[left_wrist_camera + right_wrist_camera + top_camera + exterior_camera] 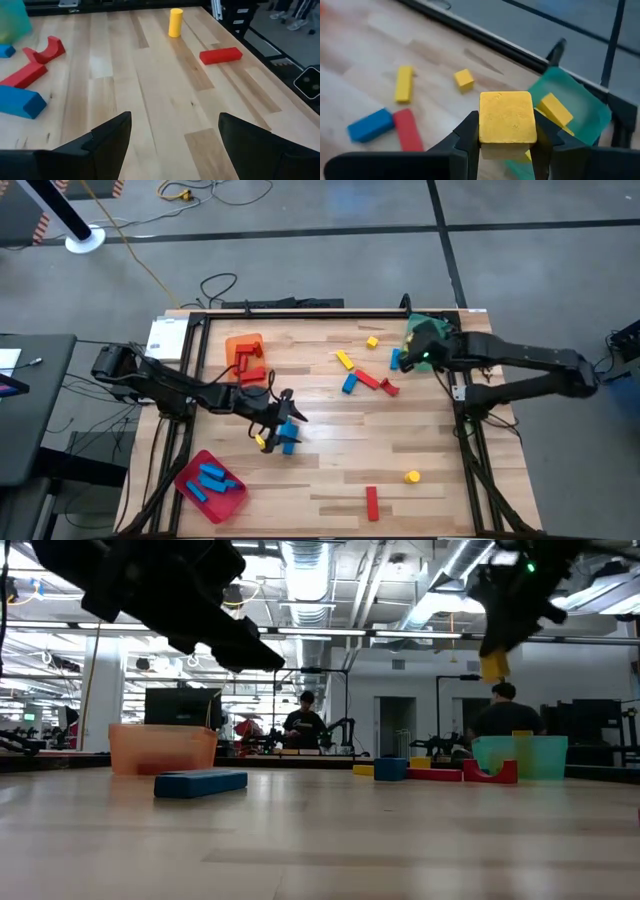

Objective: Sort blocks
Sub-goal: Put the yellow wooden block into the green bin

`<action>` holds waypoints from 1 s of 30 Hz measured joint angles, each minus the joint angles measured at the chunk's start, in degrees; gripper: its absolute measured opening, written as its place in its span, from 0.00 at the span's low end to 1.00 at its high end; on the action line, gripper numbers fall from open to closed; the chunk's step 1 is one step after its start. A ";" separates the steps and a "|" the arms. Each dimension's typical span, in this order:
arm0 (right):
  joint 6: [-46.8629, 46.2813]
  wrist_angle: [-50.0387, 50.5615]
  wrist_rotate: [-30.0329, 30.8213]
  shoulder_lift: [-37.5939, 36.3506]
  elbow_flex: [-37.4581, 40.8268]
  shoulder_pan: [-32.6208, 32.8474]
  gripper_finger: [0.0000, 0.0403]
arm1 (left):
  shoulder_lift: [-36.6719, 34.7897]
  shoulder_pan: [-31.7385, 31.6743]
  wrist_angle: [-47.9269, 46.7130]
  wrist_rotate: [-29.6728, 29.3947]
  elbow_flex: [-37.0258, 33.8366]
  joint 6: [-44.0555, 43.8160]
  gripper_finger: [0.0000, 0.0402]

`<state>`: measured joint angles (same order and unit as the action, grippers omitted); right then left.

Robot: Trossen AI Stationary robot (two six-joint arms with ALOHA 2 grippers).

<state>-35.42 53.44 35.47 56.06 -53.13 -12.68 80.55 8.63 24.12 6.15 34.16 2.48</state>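
My left gripper (283,412) hangs mid-table with its fingers spread wide and nothing between them. A blue block (290,434) lies just beneath it, half hidden by the arm. Ahead of those fingers the boards run bare out to a yellow cylinder (175,22) and a red bar (221,55) near the table edge. Behind it sit the orange tray (243,346) and the red tray (190,472) of blue blocks. My right gripper (506,145) pinches a yellow cube (507,118), raised beside the green tray (585,102), whose contents I only partly see.
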 joint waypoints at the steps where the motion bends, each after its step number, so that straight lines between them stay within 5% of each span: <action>1: 0.00 -1.62 -0.75 -1.74 1.99 -1.82 0.31 | 0.00 0.35 0.74 -0.04 -0.39 -0.14 0.73; 14: 7.16 -14.83 -8.47 -5.06 15.56 -22.82 0.31 | 0.00 8.62 1.11 0.05 -0.53 1.12 0.73; 22: 10.26 -22.33 -13.04 -1.52 18.00 -30.46 0.32 | 0.00 12.08 -0.26 -0.24 -0.56 -1.42 0.73; 30: 10.45 -22.74 -13.71 4.42 18.06 -33.15 0.34 | 0.00 13.83 -8.45 -7.69 -0.56 -4.64 0.73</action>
<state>-24.97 30.70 21.76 60.48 -35.07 -45.83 80.55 22.47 15.67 -1.54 33.61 -2.17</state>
